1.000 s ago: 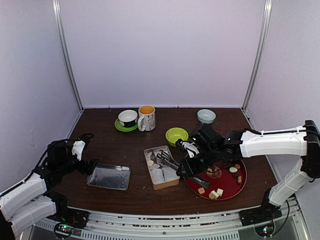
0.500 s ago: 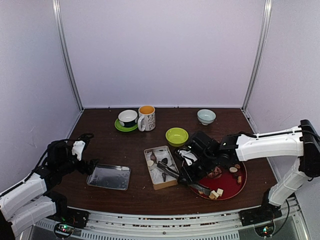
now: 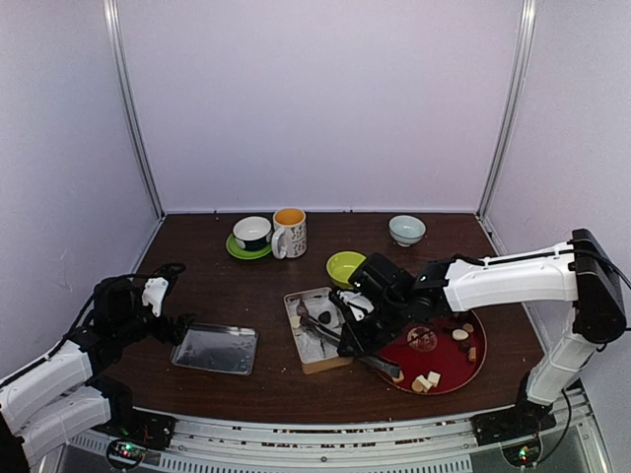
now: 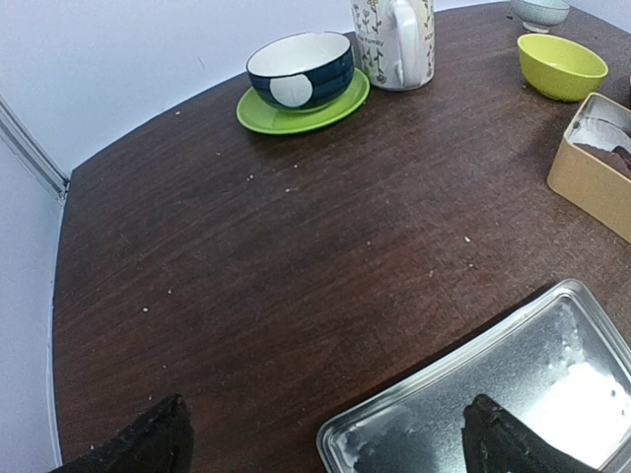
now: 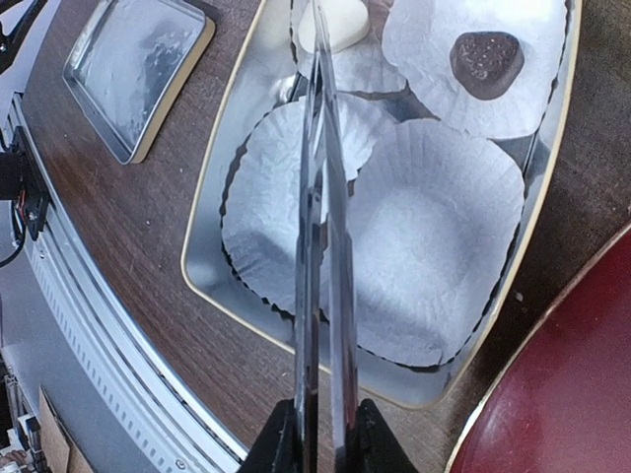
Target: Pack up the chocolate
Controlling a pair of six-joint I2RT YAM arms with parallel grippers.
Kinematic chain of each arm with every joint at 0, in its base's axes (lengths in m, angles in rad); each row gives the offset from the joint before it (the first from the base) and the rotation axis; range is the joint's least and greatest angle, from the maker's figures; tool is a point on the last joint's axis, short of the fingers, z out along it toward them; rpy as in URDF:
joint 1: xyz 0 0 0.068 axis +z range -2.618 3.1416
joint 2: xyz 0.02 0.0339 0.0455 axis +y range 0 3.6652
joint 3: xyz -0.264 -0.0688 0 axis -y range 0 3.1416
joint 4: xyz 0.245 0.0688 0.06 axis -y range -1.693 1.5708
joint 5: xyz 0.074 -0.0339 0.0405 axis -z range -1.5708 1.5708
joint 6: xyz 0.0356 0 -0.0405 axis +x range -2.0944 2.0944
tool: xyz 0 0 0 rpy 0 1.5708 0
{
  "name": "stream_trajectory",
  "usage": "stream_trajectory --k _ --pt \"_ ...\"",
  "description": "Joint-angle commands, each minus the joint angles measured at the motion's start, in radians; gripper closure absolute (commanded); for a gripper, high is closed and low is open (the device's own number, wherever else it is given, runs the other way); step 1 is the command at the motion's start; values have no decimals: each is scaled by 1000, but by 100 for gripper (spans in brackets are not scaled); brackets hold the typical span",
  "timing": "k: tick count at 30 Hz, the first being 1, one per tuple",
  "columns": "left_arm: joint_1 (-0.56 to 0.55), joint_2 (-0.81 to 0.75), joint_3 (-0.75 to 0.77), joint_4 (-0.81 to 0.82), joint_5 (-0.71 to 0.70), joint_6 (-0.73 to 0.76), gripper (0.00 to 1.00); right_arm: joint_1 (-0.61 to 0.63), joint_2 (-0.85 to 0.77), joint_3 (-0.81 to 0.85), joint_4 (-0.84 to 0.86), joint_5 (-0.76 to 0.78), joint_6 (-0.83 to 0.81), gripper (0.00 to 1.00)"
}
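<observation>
1. Your right claw (image 5: 320,448) is closed tight on the handle end of the metal tongs (image 5: 320,246). Their two blades are almost pressed together.
2. The tongs reach over the tan box (image 5: 215,187), above its white paper cups (image 5: 434,256). The tips end just beside a white chocolate piece (image 5: 347,25) at the far side.
3. A dark chocolate piece (image 5: 485,61) sits in another far cup.
4. More chocolate pieces (image 3: 426,381) lie on the red plate (image 3: 449,360), just right of the box, and your right arm crosses above it.
5. Your left claw (image 4: 325,453) is wide open and holds nothing. It hangs low over the near end of the silver tray (image 4: 493,404), well apart from the box.
6. Toward the back of the desk (image 4: 296,246) stand a green bowl (image 3: 345,266), a mug (image 3: 289,233), a blue bowl (image 3: 252,235) on a green saucer and a pale bowl (image 3: 406,229). The green bowl is just behind your right wrist.
</observation>
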Motion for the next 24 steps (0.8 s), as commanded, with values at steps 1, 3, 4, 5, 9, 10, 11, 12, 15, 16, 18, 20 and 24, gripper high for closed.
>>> stream_trajectory --k 1,3,4,5,9,10,11,12,15,16,18,20,24 --pt "6 2 15 26 16 13 2 6 32 41 7 34 -20 82" --pt "5 4 14 27 16 14 2 7 40 49 6 42 -21 82" --pt "6 4 15 27 16 14 2 6 45 54 4 45 -23 82" --pt "5 4 15 27 16 14 2 6 51 61 2 49 -24 82" --pt "5 4 14 27 16 14 2 6 69 83 0 65 -27 82" --pt "5 4 14 27 15 14 2 7 73 89 1 67 -28 82" --pt "6 4 15 27 15 13 2 5 80 95 1 70 -29 82" --pt "5 4 15 26 16 14 2 4 88 101 3 74 -30 82" --pt "5 5 15 26 16 14 2 3 110 122 4 77 -32 82" --pt "5 4 15 27 16 14 2 2 117 128 4 79 -33 82" --pt "6 5 15 27 16 14 2 2 125 141 -4 83 -32 82" --pt "5 4 15 27 16 13 2 1 108 139 -2 91 -32 83" --pt "5 4 14 27 17 14 2 1 39 132 -24 113 -44 83"
